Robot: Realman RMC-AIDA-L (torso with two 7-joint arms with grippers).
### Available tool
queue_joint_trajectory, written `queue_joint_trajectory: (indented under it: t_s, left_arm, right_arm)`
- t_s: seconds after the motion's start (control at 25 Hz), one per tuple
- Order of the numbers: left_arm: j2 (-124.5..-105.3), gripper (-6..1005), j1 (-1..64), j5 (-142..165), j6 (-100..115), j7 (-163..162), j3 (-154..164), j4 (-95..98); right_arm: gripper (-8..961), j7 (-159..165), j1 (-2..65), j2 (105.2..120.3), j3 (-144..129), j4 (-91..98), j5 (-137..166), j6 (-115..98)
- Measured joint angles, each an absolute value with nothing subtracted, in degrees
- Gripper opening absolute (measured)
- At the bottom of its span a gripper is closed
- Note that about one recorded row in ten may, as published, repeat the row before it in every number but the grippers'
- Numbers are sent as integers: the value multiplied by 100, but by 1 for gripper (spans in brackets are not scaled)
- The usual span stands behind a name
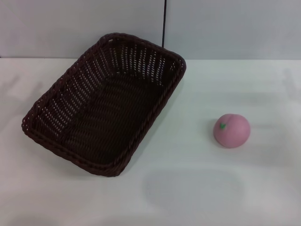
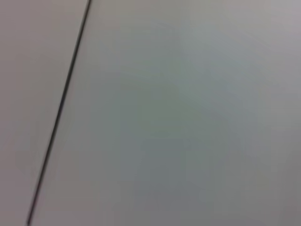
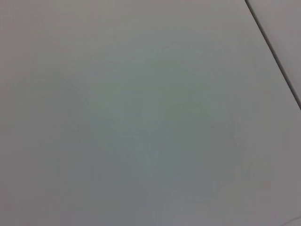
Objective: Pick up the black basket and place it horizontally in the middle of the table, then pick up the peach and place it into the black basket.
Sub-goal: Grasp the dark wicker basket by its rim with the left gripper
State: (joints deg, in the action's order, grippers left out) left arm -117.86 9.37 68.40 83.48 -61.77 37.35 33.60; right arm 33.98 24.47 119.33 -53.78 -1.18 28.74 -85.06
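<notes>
The black basket [image 1: 106, 103] lies on the white table [image 1: 197, 188] at the left, turned at a slant with one corner toward the far wall, and it is empty. The pink peach [image 1: 231, 130] with a green leaf mark sits on the table at the right, well apart from the basket. Neither gripper shows in the head view. The left wrist view and the right wrist view show only a plain pale surface with a dark seam line; no fingers, basket or peach appear there.
A pale wall [image 1: 225, 28] with a dark vertical seam [image 1: 164, 23] runs behind the table's far edge. Bare tabletop lies between the basket and the peach and along the front.
</notes>
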Motion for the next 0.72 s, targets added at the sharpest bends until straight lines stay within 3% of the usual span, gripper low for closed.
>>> queue_joint_trajectory:
  t_s: [0.12, 0.24, 0.44, 0.72]
  left_arm:
    - [-11783, 774, 956, 8238, 7959, -7791, 3744, 4920]
    - [-11786, 775, 1024, 8659, 7932, -8163, 3749, 5251]
    - [-11788, 772, 1586, 10897, 8484, -10407, 4046, 7362]
    - [-11831, 765, 1926, 12570, 8414, -12100, 5490, 8683]
  right_arm:
    - [642, 3396, 2437, 11935, -5378, -112, 2856, -8511]
    - [642, 3395, 2436, 11936, -5378, -108, 2852, -8502]
    - [642, 3393, 2430, 11936, -5366, -105, 2833, -8499]
    - [642, 3392, 2437, 11932, -5313, -105, 2820, -8490]
